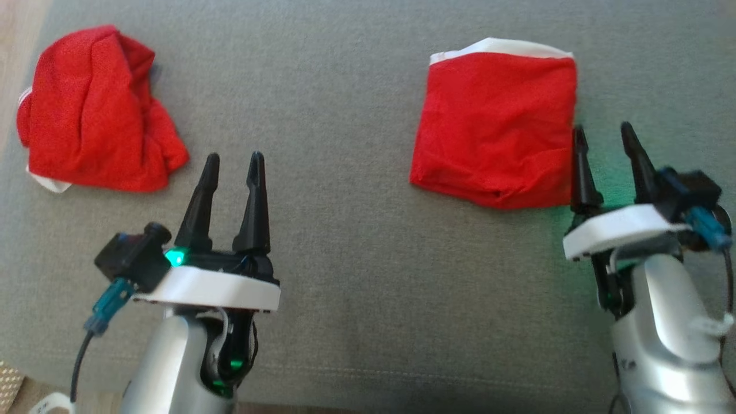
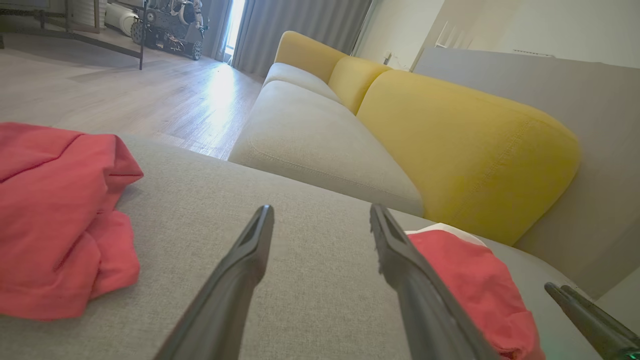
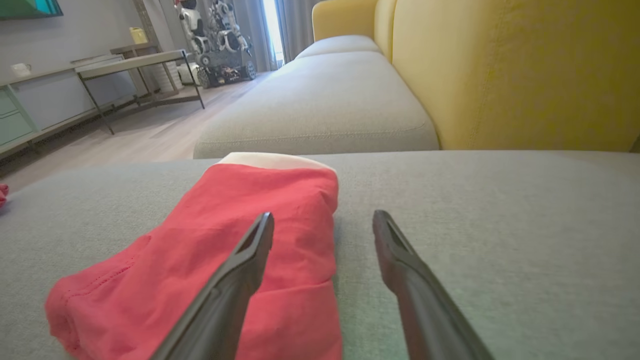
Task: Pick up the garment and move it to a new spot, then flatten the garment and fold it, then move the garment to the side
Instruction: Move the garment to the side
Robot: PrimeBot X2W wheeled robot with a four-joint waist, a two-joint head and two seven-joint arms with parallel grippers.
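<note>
1. Far left: the crumpled red garment (image 1: pixel 98 112) lies in a messy heap on the grey seat (image 1: pixel 345 259), close to the seat's left edge; a bit of white trim peeks out at its side; nothing touches it.
2. Next is the left gripper (image 1: pixel 234 156); its two dark fingers are apart, with only grey seat between them; it sits to the right of the heap and nearer the robot, not touching the cloth; a small green light glows at its base.
3. Further right, the folded red garment (image 1: pixel 497 126) lies flat and neat, almost a square; a white band shows along its far edge.
4. Far right is the right gripper (image 1: pixel 601 127); its fingers are apart too and hold nothing; its left finger is right at the folded garment's right edge, and I cannot tell if it touches the cloth; its other finger is over the grey seat.
5. In the wrist views, yellow back cushions (image 2: pixel 465 145) stand behind the seat; a wooden floor (image 2: pixel 175 95) is off to the left.
</note>
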